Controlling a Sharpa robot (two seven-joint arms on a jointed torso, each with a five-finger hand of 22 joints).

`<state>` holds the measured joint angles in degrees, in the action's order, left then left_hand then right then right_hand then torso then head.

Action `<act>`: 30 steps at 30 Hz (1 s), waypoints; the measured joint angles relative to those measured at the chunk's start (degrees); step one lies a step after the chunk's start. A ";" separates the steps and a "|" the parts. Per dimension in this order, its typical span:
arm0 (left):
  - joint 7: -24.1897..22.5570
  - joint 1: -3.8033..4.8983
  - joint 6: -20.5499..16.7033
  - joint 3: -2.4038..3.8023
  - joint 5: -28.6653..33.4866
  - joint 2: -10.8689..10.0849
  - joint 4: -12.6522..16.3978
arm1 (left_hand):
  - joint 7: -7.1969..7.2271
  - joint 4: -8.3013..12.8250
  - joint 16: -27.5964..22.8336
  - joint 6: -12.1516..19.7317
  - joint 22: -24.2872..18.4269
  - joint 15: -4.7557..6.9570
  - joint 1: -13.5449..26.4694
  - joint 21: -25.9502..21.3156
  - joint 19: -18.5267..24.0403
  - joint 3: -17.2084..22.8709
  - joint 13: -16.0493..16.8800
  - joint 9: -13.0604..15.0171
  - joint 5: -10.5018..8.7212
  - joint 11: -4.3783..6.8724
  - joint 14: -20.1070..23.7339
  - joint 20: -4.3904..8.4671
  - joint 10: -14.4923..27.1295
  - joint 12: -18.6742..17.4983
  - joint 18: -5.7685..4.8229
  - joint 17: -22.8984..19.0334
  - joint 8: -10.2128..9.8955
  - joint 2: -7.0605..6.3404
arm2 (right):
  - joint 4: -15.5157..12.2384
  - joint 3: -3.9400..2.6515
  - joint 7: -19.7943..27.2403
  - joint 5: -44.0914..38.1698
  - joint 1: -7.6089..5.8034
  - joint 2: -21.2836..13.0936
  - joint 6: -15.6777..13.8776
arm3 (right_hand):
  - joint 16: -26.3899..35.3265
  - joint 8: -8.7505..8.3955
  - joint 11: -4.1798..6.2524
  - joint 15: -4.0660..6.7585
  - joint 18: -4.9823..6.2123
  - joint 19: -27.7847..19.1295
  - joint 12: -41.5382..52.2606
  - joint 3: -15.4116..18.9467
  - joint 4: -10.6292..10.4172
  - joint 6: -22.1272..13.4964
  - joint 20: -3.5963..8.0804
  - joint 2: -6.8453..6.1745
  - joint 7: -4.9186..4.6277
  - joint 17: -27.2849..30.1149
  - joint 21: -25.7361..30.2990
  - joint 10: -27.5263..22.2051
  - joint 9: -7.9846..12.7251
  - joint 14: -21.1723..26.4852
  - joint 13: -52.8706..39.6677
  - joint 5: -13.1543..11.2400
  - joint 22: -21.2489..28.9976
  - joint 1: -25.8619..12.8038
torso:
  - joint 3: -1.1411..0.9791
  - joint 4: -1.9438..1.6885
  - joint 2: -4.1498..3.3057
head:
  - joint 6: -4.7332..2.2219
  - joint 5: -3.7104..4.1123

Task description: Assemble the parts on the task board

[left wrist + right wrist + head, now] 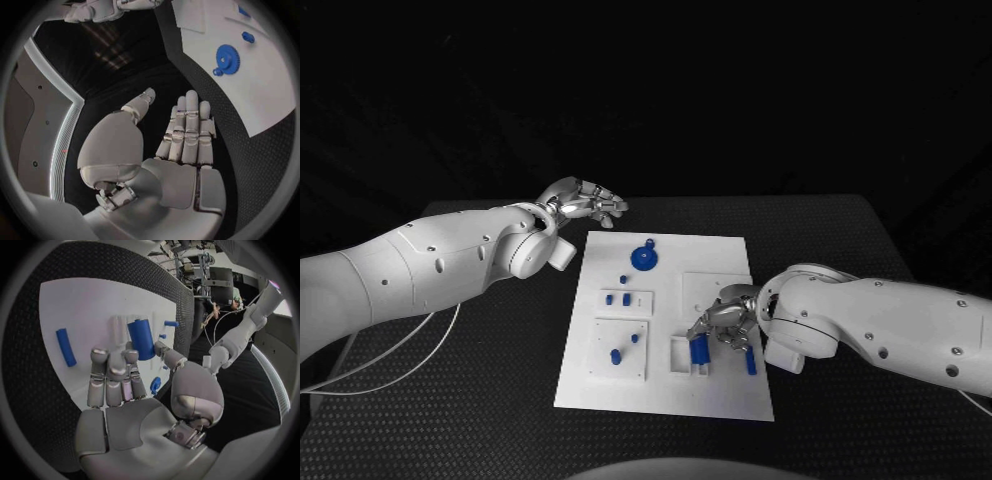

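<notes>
The right hand holds the blue cylinder at the task board's five o'clock; the left hand waits released at eleven o'clock.

No readable text, labels, brand names, numbers or signs appear anywhere. The white task board carries no legible markings. The blue parts are unmarked too.

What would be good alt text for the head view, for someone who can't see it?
The right hand holds a blue cylinder at the near right of the white task board. The left hand hangs, holding nothing, off the board's far left corner, near a blue gear.
</notes>
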<state>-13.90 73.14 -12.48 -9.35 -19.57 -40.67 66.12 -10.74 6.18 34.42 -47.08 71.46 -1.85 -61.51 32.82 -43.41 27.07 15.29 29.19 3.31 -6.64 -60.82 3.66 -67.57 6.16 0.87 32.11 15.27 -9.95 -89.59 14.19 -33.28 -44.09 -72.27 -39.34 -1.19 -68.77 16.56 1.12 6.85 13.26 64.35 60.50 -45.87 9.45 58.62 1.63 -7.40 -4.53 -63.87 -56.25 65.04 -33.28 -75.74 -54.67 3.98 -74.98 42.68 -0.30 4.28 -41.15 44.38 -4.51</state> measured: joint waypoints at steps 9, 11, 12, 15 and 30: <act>0.03 0.00 0.03 0.00 0.00 0.03 0.19 | 0.00 0.00 0.00 0.00 0.05 0.00 0.00 -0.23 0.00 0.00 0.00 0.00 0.00 0.00 0.00 0.00 0.00 0.00 0.00 0.00 0.00 0.00 | 0.91 0.04 -0.21 -0.13 0.68 0.75 0.04 | 0.00 -0.34 -0.01 -0.02 0.00 0.00 0.00 0.00 0.00 -0.01 0.00 -0.31 -0.01 0.00 0.00 0.00 0.00 0.01 -0.06 -0.44 0.00 -0.32 | -0.03 -0.02 -0.02 | 0.18 -0.27; 0.04 0.00 0.03 0.00 0.00 0.03 0.19 | 0.00 0.00 0.00 0.00 0.05 0.00 0.00 -0.22 0.00 0.00 -0.02 0.00 0.00 0.00 0.00 0.00 0.00 0.00 0.00 -0.01 0.00 0.00 | 0.98 0.03 -0.22 -0.13 0.86 1.10 0.04 | 0.00 -0.34 -0.01 -0.03 0.00 0.00 0.00 0.00 0.00 -0.01 0.00 -0.24 -0.01 0.00 0.00 0.00 0.00 0.01 -0.06 -0.44 0.00 -0.51 | -0.03 0.02 -0.02 | 0.21 -0.41; 0.04 0.00 0.03 0.00 0.00 0.03 0.19 | 0.00 0.00 0.00 0.00 0.05 0.00 0.00 -0.23 0.00 0.00 -0.05 0.00 0.00 0.00 0.00 0.00 0.00 0.00 0.00 -0.01 0.00 0.00 | 1.04 0.03 -0.23 -0.14 0.99 1.30 0.04 | 0.00 -0.35 -0.01 -0.03 0.00 0.00 0.00 0.00 0.00 -0.01 0.00 -0.20 -0.02 0.00 0.00 0.01 0.00 0.01 -0.06 -0.44 0.00 -0.55 | -0.04 0.03 -0.02 | 0.23 -0.44; 0.04 0.00 0.04 0.00 0.00 0.03 0.19 | 0.00 0.00 0.00 0.00 0.05 0.00 0.00 -0.22 0.00 0.00 -0.05 0.01 0.00 0.00 0.00 0.00 0.00 0.00 0.00 0.06 0.00 0.00 | 1.18 0.03 -0.25 -0.14 1.31 1.61 0.03 | 0.00 -0.45 -0.02 -0.04 0.00 0.00 -0.06 0.00 0.00 -0.01 0.00 -0.19 -0.02 0.00 0.00 0.01 0.00 0.01 -0.06 -0.44 0.00 -0.80 | -0.07 0.06 -0.01 | 0.35 -0.58; 0.06 0.00 0.06 0.00 0.01 -0.05 0.23 | 0.00 0.00 0.00 0.00 0.10 0.00 0.00 -0.22 0.00 0.00 -0.04 0.01 0.00 0.00 0.00 0.00 0.00 0.00 0.00 0.11 0.00 0.00 | 1.75 -0.08 -0.16 -0.40 1.85 2.71 -0.05 | 0.01 -0.45 -0.20 -0.15 0.00 0.00 -0.23 0.27 -0.13 0.17 -0.01 -0.14 -0.20 0.01 0.00 0.20 -0.01 -0.08 -0.12 -0.48 0.00 -1.21 | -0.12 0.08 -0.02 | 0.57 -1.01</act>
<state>-13.84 73.13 -12.43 -9.35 -19.56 -40.72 66.35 -10.74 6.18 34.42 -47.08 71.56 -1.85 -61.51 32.60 -43.41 27.07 15.24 29.20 3.31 -6.64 -60.82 3.66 -67.57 6.16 0.87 32.22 15.26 -9.95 -87.84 14.10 -33.44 -44.49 -70.42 -36.63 -1.24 -68.76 16.12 0.92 6.70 13.26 64.35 60.27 -45.60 9.32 58.79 1.62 -7.54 -4.73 -63.86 -56.25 65.24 -33.30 -75.82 -54.79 3.49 -74.98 41.46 -0.42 4.37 -41.18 44.96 -5.52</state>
